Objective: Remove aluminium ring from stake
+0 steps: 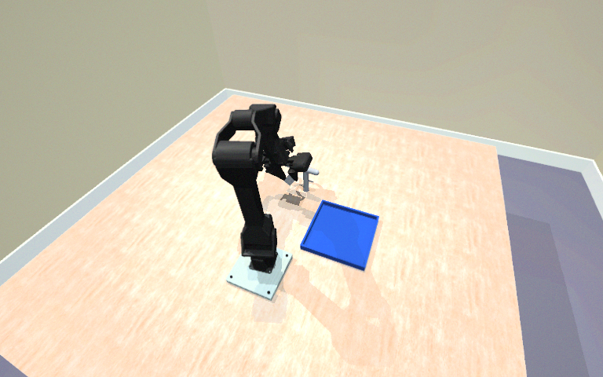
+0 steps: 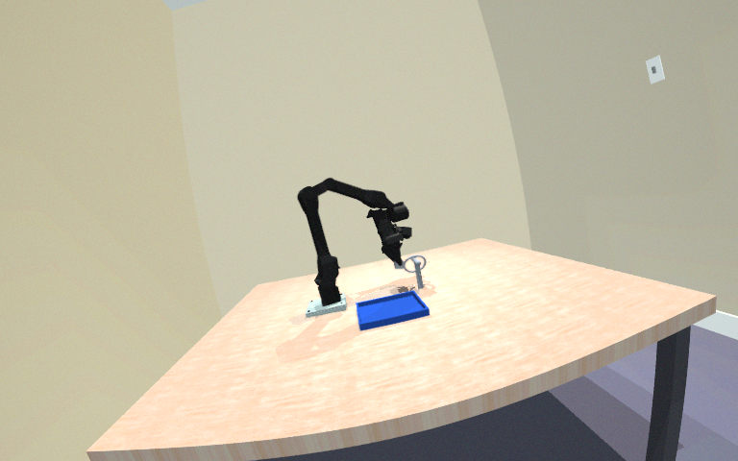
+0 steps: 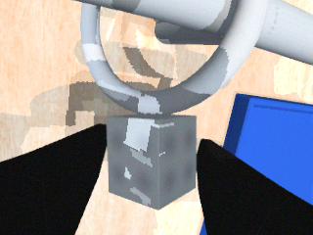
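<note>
Claw (image 1: 289, 177) (image 2: 399, 264) (image 3: 153, 141) clamped on ring's tab (image 1: 289, 179) (image 2: 398, 265) (image 3: 153, 162); ring (image 2: 405, 268) (image 3: 187, 100) raised around cross-bar (image 1: 313, 171) (image 3: 289, 30), above table (image 1: 436, 233) (image 2: 476, 353) (image 3: 34, 44), outside blue tray (image 1: 340, 236) (image 2: 393, 311) (image 3: 279, 147).

Light is bright and falls from above, washing the pale wood tabletop (image 1: 417, 289) (image 2: 476, 342) almost to white in places. Broad, faint shadows with stepped edges overlap beside the blue tray (image 1: 301, 247) (image 2: 393, 322) (image 3: 238, 122). In the exterior view, wall and table edges bow into curves. The wrist view shows jagged bright patches on grey metal, while the foreground fingers sink into near-featureless black.
</note>
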You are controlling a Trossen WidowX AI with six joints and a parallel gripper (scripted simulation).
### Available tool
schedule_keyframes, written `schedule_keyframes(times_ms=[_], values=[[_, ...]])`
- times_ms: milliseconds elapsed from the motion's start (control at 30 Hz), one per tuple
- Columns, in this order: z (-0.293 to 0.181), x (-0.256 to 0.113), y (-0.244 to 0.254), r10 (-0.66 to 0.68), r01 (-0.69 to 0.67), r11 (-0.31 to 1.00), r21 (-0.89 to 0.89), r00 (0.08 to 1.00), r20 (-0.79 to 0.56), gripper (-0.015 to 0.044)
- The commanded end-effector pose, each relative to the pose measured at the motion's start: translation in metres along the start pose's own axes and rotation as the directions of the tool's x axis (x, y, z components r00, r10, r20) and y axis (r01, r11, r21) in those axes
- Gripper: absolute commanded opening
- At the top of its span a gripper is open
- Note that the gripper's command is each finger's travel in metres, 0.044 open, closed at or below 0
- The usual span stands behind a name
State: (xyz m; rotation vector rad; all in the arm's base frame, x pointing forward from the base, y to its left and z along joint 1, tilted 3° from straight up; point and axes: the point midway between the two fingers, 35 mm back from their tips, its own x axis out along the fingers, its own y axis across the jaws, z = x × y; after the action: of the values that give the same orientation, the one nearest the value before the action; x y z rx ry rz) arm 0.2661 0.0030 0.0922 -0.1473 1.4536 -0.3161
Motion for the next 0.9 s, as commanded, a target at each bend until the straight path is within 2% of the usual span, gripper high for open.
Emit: schedule_keyframes(times_ms=[0, 867], values=[[0.002, -0.003, 0.002, -0.013, 0.013, 1.0, 0.003, 1.0, 0.005, 0.0], [0.005, -0.02, 0.015, -0.011, 0.011, 1.0, 0.003, 1.0, 0.005, 0.0]])
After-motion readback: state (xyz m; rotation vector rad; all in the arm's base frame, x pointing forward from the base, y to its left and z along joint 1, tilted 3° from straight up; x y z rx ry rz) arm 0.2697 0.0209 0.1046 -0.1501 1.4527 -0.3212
